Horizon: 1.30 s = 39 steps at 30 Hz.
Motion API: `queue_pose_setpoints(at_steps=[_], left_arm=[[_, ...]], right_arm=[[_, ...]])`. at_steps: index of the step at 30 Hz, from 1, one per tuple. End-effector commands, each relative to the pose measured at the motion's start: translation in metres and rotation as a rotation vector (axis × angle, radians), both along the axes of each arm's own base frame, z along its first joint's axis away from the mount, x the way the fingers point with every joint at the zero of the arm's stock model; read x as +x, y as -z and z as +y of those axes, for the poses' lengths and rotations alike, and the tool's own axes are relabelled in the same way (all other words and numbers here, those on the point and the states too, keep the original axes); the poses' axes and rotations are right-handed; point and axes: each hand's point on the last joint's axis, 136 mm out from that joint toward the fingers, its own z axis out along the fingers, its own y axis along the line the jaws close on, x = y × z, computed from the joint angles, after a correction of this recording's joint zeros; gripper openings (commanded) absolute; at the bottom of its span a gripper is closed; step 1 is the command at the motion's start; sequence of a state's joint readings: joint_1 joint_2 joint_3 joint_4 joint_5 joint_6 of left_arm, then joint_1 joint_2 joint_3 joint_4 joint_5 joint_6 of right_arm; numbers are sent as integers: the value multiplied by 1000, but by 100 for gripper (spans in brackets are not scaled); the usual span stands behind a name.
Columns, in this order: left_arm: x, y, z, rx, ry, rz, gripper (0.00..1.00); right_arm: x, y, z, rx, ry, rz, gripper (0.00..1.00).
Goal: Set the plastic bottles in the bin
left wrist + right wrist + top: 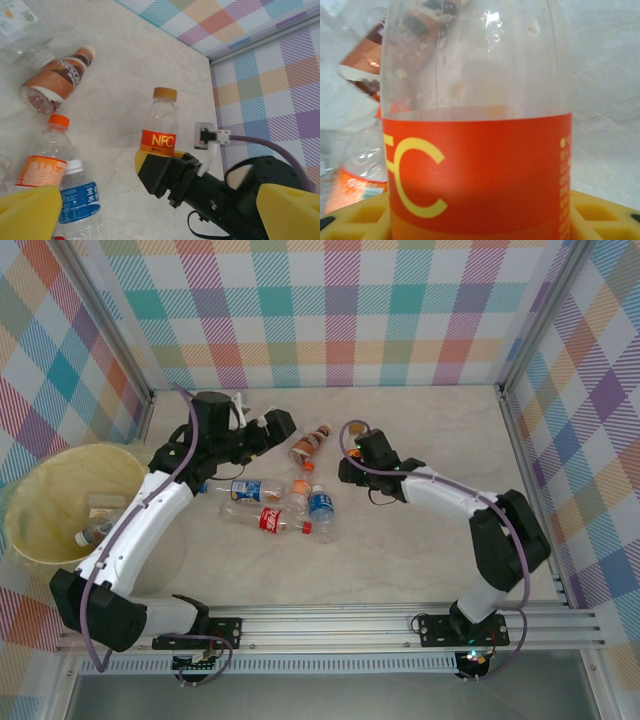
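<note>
Top view: checked walls (330, 310) boxed the tabletop (450, 430) on three sides, with a metal rail (400, 625) along the bottom edge. Bare tabletop lay at right and upper right; the clutter sat at centre.

Bin (40, 475) was at the left edge, with the left arm (150, 515) crossing its right rim. In it lay at least one bottle (92, 533), partly under the arm and hard to make out.

Right fingers (144, 161) were clamped on the low part of the upright NFC bottle (161, 125), centre of the left wrist view and right of the loose bottles. In the right wrist view it was very close and cut off top and bottom, its cap out of frame.

Left fingers (30, 210) were wide apart at the bottom corners, only the tips in frame.

Loose on the tabletop at centre of the top view:
- brown bottle (310, 443)
- orange-label bottle (299, 493)
- white-cap bottle (321, 508)
- blue-label bottle (245, 489)
- cola bottle (270, 521)

All lay close together. A clear bottle (22, 30) was cut off at the upper left of the left wrist view.
</note>
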<state>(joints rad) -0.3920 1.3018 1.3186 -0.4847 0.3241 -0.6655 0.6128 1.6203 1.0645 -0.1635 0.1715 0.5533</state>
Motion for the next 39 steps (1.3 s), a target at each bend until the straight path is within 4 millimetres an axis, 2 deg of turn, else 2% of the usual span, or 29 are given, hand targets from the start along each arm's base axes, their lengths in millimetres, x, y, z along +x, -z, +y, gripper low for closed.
queue_pose_setpoints(at_steps=[1, 7, 14, 18, 20, 23, 25, 27, 33, 39], left_arm=[[1, -3, -21, -40, 66, -17, 100], [6, 6, -54, -46, 147, -8, 99], [14, 4, -78, -101, 211, -25, 99], [15, -10, -90, -116, 263, -82, 96], [13, -11, -97, -116, 293, -88, 95], [11, 1, -99, -74, 291, -56, 93], [14, 8, -97, -58, 266, -37, 87], [16, 11, -96, -57, 246, -31, 82], [11, 14, -105, -67, 309, -3, 77], [1, 17, -103, -31, 337, 3, 63]], right_arm=[[-1, -51, 22, 164, -93, -161, 39], [-33, -101, 48, 330, -321, -276, 39], [-60, -135, 70, 435, -510, -308, 40], [-69, -143, 80, 470, -580, -298, 40], [-69, -145, 83, 478, -597, -291, 40], [-74, -151, 90, 502, -632, -291, 41], [-77, -158, 94, 521, -655, -301, 42], [-78, -162, 96, 531, -668, -306, 43], [-75, -169, 96, 523, -657, -304, 44], [-75, -172, 97, 484, -668, -268, 48]])
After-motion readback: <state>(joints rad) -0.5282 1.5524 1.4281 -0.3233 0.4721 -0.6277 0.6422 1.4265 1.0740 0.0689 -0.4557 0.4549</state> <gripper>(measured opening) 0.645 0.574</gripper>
